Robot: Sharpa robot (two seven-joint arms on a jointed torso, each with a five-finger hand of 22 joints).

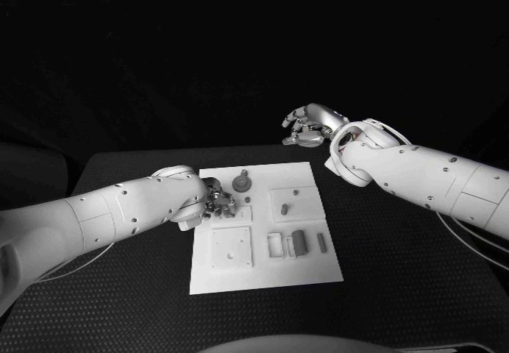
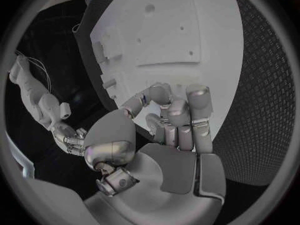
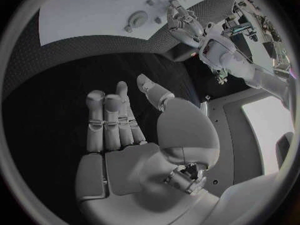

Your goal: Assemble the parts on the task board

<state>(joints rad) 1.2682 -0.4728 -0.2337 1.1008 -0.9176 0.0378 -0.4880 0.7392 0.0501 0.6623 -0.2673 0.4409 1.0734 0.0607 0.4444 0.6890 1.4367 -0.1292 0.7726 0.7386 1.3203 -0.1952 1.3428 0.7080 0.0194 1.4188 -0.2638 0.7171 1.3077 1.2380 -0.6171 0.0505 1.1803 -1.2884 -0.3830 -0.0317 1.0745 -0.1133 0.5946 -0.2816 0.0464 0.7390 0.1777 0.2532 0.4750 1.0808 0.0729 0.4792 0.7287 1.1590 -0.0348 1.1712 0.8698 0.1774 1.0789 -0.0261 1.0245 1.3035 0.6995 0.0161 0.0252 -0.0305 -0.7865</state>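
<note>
The left hand [image 1: 218, 204] is low over the left edge of the task board [image 1: 265, 272], fingers curled together; I cannot tell if it holds a part. The right hand [image 1: 309, 125] hangs behind the board, holding nothing, fingers loosely apart. Next probably comes careful seating of a part.

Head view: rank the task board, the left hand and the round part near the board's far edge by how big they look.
1. task board
2. left hand, nearer the camera, so its rank is less sure
3. round part
</note>
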